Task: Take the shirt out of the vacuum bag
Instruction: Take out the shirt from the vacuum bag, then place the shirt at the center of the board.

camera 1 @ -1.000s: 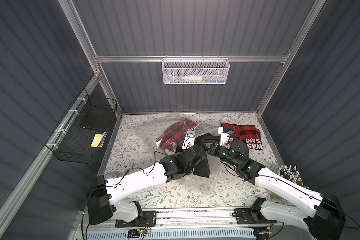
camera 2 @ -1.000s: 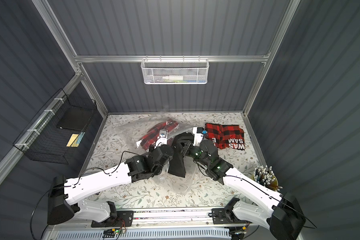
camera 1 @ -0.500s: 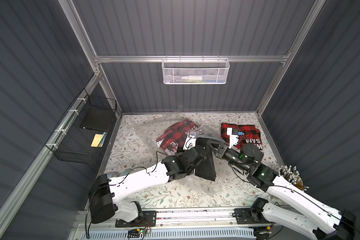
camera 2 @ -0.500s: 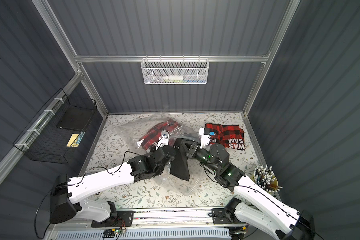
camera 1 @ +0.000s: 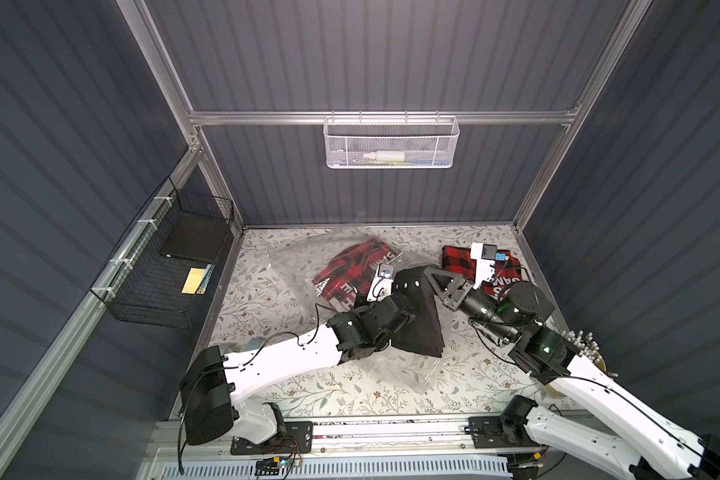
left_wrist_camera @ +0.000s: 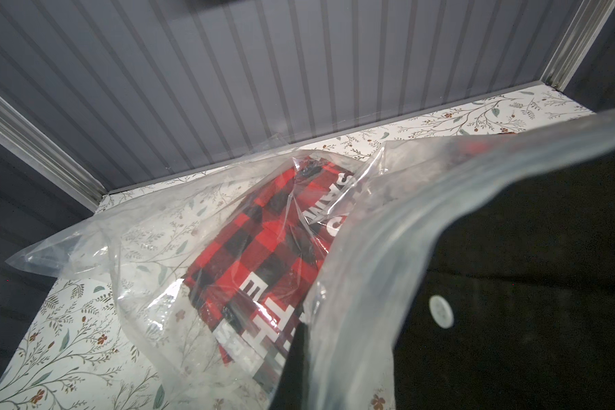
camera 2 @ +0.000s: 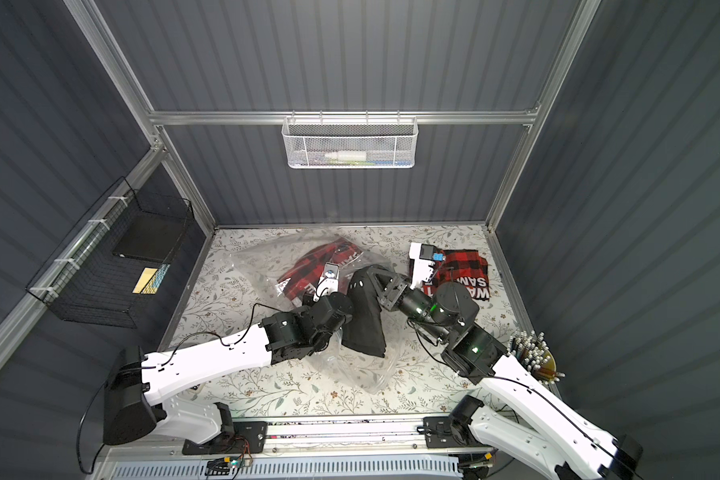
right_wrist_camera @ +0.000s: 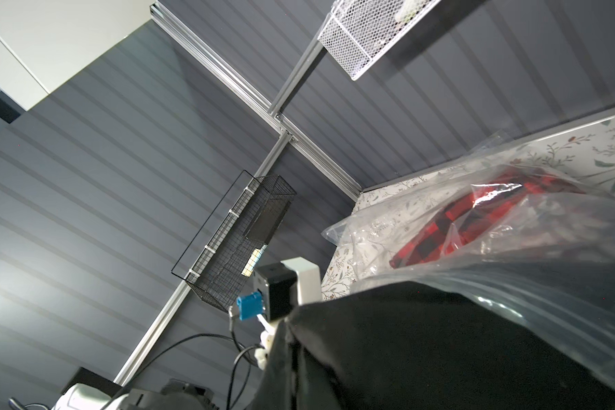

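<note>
The vacuum bag (camera 1: 292, 266) (camera 2: 258, 266) lies crumpled on the floral table, with a red-and-black plaid shirt (camera 1: 350, 266) (left_wrist_camera: 256, 248) inside it. A black shirt (camera 1: 416, 320) (camera 2: 362, 320) with a white button (left_wrist_camera: 441, 311) hangs halfway out of the bag's mouth. My right gripper (camera 1: 433, 276) (camera 2: 377, 276) is shut on its top corner and holds it up. The bag's zip strip (left_wrist_camera: 387, 248) (right_wrist_camera: 547, 294) is lifted against the black shirt. My left gripper (camera 1: 398, 301) is at that bag edge, its jaws hidden behind cloth and plastic.
A second plaid shirt (camera 1: 504, 272) lies flat at the back right, outside the bag. A black wire basket (camera 1: 171, 270) hangs on the left wall and a white mesh basket (camera 1: 391, 143) on the back wall. A holder of brushes (camera 1: 582, 345) stands at the right edge.
My right arm has swung back to the right while keeping its grip, and more of the black shirt has come out and hangs longer. The left arm has hardly moved.
</note>
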You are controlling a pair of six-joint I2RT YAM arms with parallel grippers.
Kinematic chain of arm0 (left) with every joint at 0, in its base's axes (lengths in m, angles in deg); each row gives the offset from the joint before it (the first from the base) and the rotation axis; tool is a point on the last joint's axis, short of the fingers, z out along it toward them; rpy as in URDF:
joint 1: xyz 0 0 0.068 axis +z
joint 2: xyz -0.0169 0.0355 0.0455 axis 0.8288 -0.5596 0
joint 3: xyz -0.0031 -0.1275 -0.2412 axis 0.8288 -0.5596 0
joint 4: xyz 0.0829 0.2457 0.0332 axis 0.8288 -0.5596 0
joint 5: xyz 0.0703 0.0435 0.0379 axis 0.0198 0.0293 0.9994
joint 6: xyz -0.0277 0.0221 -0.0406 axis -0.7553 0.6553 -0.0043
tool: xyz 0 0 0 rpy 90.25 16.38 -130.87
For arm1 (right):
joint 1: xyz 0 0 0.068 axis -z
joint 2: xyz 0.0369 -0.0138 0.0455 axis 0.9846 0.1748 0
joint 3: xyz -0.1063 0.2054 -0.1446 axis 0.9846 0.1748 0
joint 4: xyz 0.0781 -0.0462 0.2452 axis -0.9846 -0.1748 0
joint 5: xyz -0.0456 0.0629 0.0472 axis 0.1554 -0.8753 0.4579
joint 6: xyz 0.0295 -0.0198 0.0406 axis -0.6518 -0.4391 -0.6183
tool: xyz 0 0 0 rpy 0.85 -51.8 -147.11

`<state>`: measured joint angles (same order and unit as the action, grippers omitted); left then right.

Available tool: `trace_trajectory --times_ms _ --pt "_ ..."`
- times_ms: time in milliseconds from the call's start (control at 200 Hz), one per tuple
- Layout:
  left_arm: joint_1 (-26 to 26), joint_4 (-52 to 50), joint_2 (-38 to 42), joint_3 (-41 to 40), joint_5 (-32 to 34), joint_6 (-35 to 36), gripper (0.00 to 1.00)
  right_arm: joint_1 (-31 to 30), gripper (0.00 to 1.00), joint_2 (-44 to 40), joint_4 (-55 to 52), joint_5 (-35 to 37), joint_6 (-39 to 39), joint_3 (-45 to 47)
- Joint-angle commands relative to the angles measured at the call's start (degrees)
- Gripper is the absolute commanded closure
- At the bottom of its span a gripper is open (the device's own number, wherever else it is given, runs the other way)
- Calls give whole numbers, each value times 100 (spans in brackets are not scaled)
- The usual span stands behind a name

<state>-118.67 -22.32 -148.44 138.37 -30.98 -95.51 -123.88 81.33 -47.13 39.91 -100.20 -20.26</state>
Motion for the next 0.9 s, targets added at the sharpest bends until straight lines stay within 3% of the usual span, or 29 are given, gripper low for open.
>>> trace_trajectory --times_ms 0,525,895 --pt "3 -131 -88 -121 115 -124 100 -27 100 14 275 -100 170 -348" --pt "3 -47 -233 -181 117 -160 100 -27 100 -155 329 -654 -140 -787" --pt "56 -17 -257 -303 172 -124 100 -31 100 -401 -645 -115 476 -1720"
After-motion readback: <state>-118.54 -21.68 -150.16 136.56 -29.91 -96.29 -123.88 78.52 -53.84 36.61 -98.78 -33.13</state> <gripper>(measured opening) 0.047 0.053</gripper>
